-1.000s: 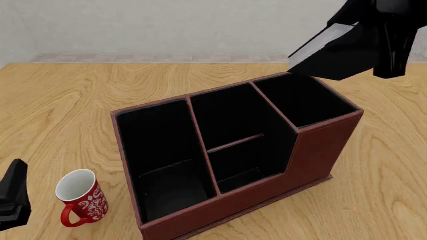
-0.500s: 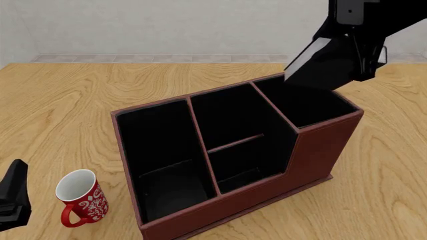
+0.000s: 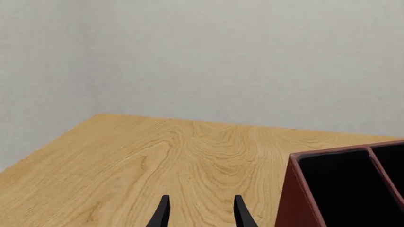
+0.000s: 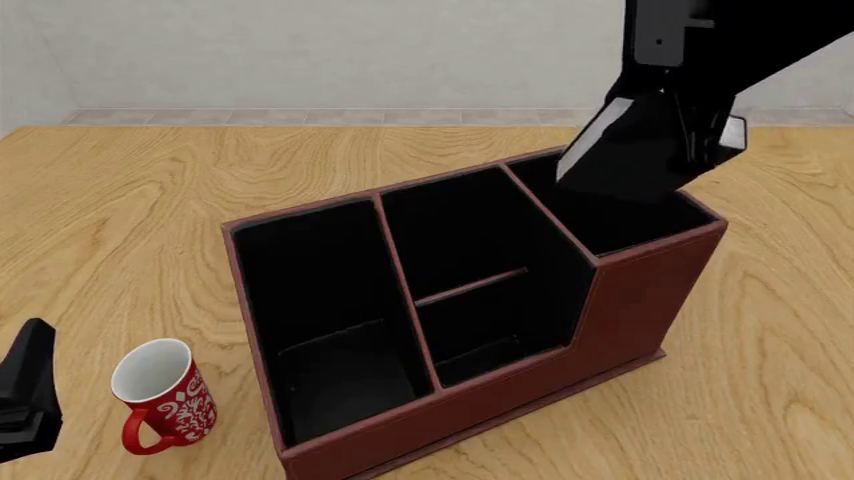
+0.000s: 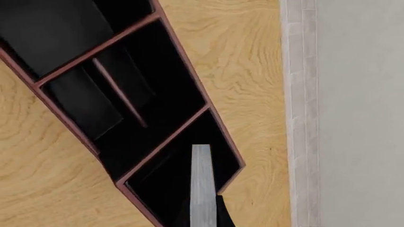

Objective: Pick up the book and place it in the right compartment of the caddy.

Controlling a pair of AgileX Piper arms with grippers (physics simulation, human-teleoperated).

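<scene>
The black book (image 4: 625, 160) hangs tilted over the far end of the right compartment (image 4: 638, 222) of the reddish-brown caddy (image 4: 627, 300). My right gripper (image 4: 687, 120) is shut on the book from above. In the right wrist view the book's pale page edge (image 5: 201, 184) points down into that narrow compartment (image 5: 165, 182). Whether the book touches the walls I cannot tell. My left gripper (image 3: 200, 217) is open and holds nothing, low at the table's near left (image 4: 27, 395), beside the caddy's wide end (image 3: 300, 198).
A red mug (image 4: 167, 398) with a white pattern stands near the caddy's front left corner, close to my left gripper. The middle section (image 4: 467, 270) has a low cross divider. A pale wall runs behind the wooden table (image 4: 134, 200).
My right arm has carried the book leftward and down, from beyond the caddy's far right corner to over the right compartment. The left arm has not moved.
</scene>
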